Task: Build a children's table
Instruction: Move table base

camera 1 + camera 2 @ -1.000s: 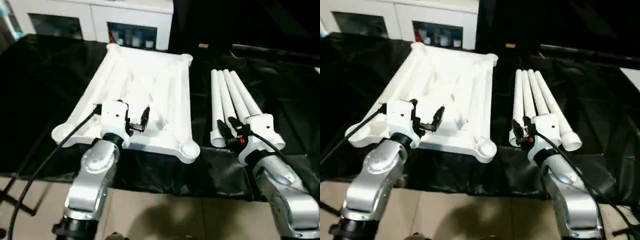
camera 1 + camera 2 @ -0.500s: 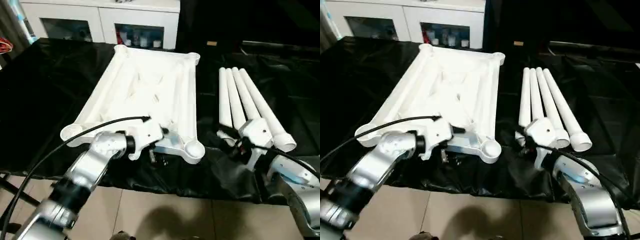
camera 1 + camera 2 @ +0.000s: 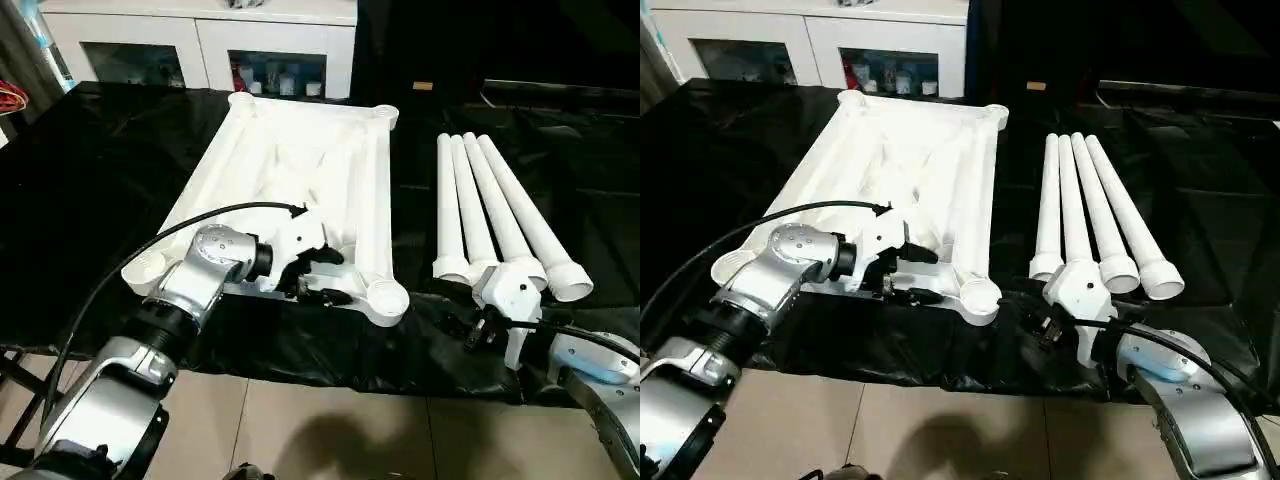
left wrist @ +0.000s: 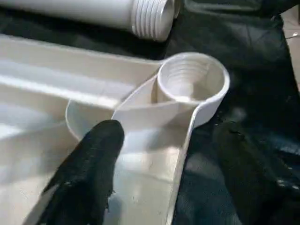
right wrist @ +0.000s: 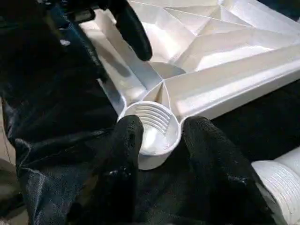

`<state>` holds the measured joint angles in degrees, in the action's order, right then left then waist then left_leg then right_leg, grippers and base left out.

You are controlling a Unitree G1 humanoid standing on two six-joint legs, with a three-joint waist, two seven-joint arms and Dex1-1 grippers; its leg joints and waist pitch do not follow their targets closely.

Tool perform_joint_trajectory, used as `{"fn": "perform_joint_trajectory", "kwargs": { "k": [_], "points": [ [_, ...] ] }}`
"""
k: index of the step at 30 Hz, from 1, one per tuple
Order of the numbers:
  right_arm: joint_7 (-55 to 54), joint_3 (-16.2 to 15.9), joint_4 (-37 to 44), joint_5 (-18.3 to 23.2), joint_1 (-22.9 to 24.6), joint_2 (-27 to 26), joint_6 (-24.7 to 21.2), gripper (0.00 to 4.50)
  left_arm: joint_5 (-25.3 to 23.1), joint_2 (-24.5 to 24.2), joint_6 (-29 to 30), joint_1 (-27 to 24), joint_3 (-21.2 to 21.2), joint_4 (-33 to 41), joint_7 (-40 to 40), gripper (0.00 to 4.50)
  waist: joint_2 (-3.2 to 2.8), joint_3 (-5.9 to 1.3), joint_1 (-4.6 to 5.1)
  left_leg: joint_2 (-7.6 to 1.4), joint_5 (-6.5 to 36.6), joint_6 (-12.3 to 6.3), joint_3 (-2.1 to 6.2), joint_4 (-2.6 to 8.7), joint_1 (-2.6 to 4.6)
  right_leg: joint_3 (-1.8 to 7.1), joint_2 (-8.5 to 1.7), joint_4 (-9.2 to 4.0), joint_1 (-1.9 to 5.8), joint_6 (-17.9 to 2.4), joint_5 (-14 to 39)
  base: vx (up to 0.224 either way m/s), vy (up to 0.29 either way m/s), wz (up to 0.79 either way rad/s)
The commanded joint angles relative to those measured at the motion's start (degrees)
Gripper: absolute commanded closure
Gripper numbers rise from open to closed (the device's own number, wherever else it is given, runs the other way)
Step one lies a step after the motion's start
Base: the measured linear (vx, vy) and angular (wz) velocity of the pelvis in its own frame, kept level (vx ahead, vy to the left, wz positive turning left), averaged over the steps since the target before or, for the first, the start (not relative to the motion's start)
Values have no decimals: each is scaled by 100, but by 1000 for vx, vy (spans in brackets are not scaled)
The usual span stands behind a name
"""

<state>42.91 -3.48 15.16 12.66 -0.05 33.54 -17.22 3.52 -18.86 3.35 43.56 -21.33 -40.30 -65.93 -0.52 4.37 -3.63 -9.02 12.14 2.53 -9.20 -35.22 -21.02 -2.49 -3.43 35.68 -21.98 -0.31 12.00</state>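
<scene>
The white table top (image 3: pixel 290 180) lies upside down on black cloth, ribs up, with a round socket at each corner. Four white legs (image 3: pixel 495 210) lie side by side to its right, threaded ends toward me. My left gripper (image 3: pixel 322 277) is open at the top's near edge, one finger inside the rim (image 4: pixel 89 173) and one outside (image 4: pixel 248 178), just short of the near right socket (image 4: pixel 192 82). My right gripper (image 3: pixel 476 330) hangs low in front of the legs' ends, open and empty, pointing at that same socket (image 5: pixel 152 123).
Black cloth (image 3: pixel 90 170) covers the work surface, and its front edge drops to a beige floor (image 3: pixel 330 420). A white cabinet (image 3: pixel 200 45) with glass doors stands behind. A black cable (image 3: pixel 120 290) loops from my left wrist.
My left gripper dropped from above the top's middle to its near edge and now straddles the rim by the right socket. My right gripper came off the legs' ends, lower and nearer. The camera shifted.
</scene>
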Motion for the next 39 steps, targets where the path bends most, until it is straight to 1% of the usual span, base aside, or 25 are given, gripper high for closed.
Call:
{"fn": "perform_joint_trajectory", "kwargs": {
  "k": [1, 2, 3, 5, 6, 7, 8, 10, 11, 12, 13, 14, 15, 18, 19, 20, 21, 23, 25, 26, 30, 32, 34, 37, 39],
  "points": [
    [56, -24, 113, 18, -31, 46, -28, 285, -121, 27, -145, 162, -77, -226, -125, 125, 33, -349, -24, -408, 665, -483, 132, 451, 30, 306, -548, -413, 298, -1700, 271, 0, 0, 0],
    [82, -19, 151, 74, -46, 39, -76, 285, -161, 33, -192, 183, -87, -312, -192, 125, 26, -356, -31, -413, 642, -505, 135, 451, 40, 307, -552, -413, 297, -1692, 250, 0, 0, 0],
    [126, -27, 196, 136, -59, 34, -118, 285, -233, 30, -303, 198, -117, -416, -262, 148, 25, -357, -35, -417, 627, -515, 138, 452, 38, 308, -558, -410, 300, -1691, 209, 0, 0, 0],
    [160, -45, 213, 145, -60, 40, -119, 285, -310, 29, -411, 214, -146, -501, -249, 155, 23, -360, -39, -438, 623, -533, 144, 456, 38, 307, -572, -394, 300, -1720, 130, 0, 0, 0],
    [187, -58, 214, 154, -63, 44, -120, 285, -335, 26, -416, 221, -162, -530, -259, 160, 36, -358, -37, -436, 625, -541, 140, 454, 36, 306, -575, -393, 305, -1728, 112, 0, 0, 0],
    [201, -65, 209, 148, -66, 44, -114, 285, -362, 29, -444, 233, -169, -567, -254, 160, 34, -357, -39, -432, 622, -546, 139, 454, 35, 305, -575, -395, 303, -1733, 122, 0, 0, 0],
    [206, -70, 199, 143, -71, 42, -108, 285, -382, 41, -459, 248, -169, -610, -229, 186, 45, -359, -38, -434, 632, -539, 136, 456, 37, 308, -578, -398, 305, -1732, 159, 0, 0, 0],
    [225, -81, 187, 156, -77, 47, -101, 285, -426, 53, -522, 286, -184, -705, -197, 193, 38, -349, -39, -431, 678, -522, 135, 460, 38, 306, -578, -414, 298, -1720, 288, 0, 0, 0],
    [235, -95, 176, 156, -83, 52, -90, 285, -513, 68, -614, 342, -203, -842, -140, 200, 22, -349, -41, -436, 713, -501, 139, 463, 40, 307, -578, -419, 295, -1715, 351, 0, 0, 0],
    [237, -101, 173, 153, -85, 54, -87, 285, -553, 76, -653, 368, -206, -908, -123, 200, 33, -349, -38, -429, 741, -488, 135, 462, 40, 308, -572, -428, 297, -1690, 386, 0, 0, 0],
    [253, -115, 177, 154, -80, 59, -90, 285, -585, 80, -680, 389, -217, -957, -138, 212, 33, -349, -38, -429, 741, -488, 135, 462, 40, 308, -572, -428, 297, -1690, 386, 0, 0, 0],
    [270, -131, 183, 153, -72, 65, -92, 285, -618, 81, -702, 410, -231, -1007, -156, 212, 33, -349, -40, -444, 752, -463, 140, 472, 40, 311, -583, -424, 299, -1682, 386, 0, 0, 0],
    [282, -165, 185, 120, -55, 70, -82, 285, -708, 76, -760, 454, -274, -1120, -135, 231, 30, -352, -45, -434, 739, -458, 134, 467, 41, 312, -580, -427, 298, -1679, 366, 0, 0, 0],
    [265, -196, 178, 57, -44, 72, -65, 285, -777, 95, -814, 506, -281, -1265, -72, 236, 34, -357, -52, -440, 678, -466, 125, 464, 38, 310, -582, -413, 300, -1685, 261, 0, 0, 0],
    [260, -199, 177, 51, -44, 72, -63, 285, -774, 102, -804, 511, -272, -1279, -68, 265, 33, -361, -55, -445, 654, -468, 122, 464, 38, 310, -588, -407, 303, -1702, 207, 0, 0, 0],
    [246, -205, 180, 33, -43, 75, -58, 285, -785, 110, -814, 522, -269, -1298, -56, 265, 34, -358, -52, -446, 648, -472, 120, 464, 38, 309, -582, -404, 297, -1711, 186, 0, 0, 0],
    [239, -205, 176, 24, -42, 79, -51, 285, -804, 125, -827, 538, -264, -1322, -9, 274, -10, -370, -60, -449, 647, -474, 122, 456, 48, 309, -585, -397, 295, -1741, 139, 0, 0, 0],
    [236, -205, 169, 11, -35, 81, -46, 285, -846, 166, -862, 578, -246, -1411, 55, 276, 13, -364, -60, -447, 672, -485, 114, 458, 46, 310, -577, -410, 297, -1756, 112, 0, 0, 0],
    [237, -209, 166, 2, -21, 86, -41, 285, -889, 207, -897, 610, -234, -1504, 75, 303, 9, -357, -74, -451, 774, -456, 108, 465, 59, 312, -582, -430, 290, -1748, 259, 0, 0, 0],
    [235, -213, 163, -5, -15, 90, -34, 285, -932, 235, -932, 628, -240, -1566, 82, 303, -4, -355, -82, -457, 798, -438, 111, 469, 60, 314, -587, -428, 290, -1747, 294, 0, 0, 0],
    [222, -219, 155, -38, -16, 80, -22, 285, -997, 271, -961, 629, -251, -1610, 81, 324, 1, -347, -111, -463, 937, -354, 108, 485, 67, 321, -595, -456, 286, -1685, 562, 0, 0, 0],
    [217, -220, 138, -62, -21, 72, -5, 285, -1009, 299, -962, 632, -229, -1623, 81, 347, 7, -340, -119, -463, 946, -330, 108, 490, 63, 323, -593, -467, 281, -1644, 647, 0, 0, 0],
    [214, -219, 127, -77, -26, 71, 8, 285, -996, 306, -947, 621, -208, -1592, 90, 354, 4, -347, -142, -472, 924, -325, 108, 489, 71, 327, -602, -465, 273, -1629, 646, 0, 0, 0],
    [206, -219, 115, -92, -36, 67, 22, 285, -969, 316, -912, 604, -144, -1542, 123, 383, 0, -344, -149, -468, 926, -326, 111, 496, 61, 321, -593, -463, 271, -1617, 652, 0, 0, 0],
    [199, -217, 109, -98, -40, 64, 32, 285, -930, 326, -853, 581, -76, -1476, 179, 391, -1, -348, -148, -467, 910, -326, 111, 494, 57, 322, -601, -464, 275, -1611, 643, 0, 0, 0]
  ]
}}
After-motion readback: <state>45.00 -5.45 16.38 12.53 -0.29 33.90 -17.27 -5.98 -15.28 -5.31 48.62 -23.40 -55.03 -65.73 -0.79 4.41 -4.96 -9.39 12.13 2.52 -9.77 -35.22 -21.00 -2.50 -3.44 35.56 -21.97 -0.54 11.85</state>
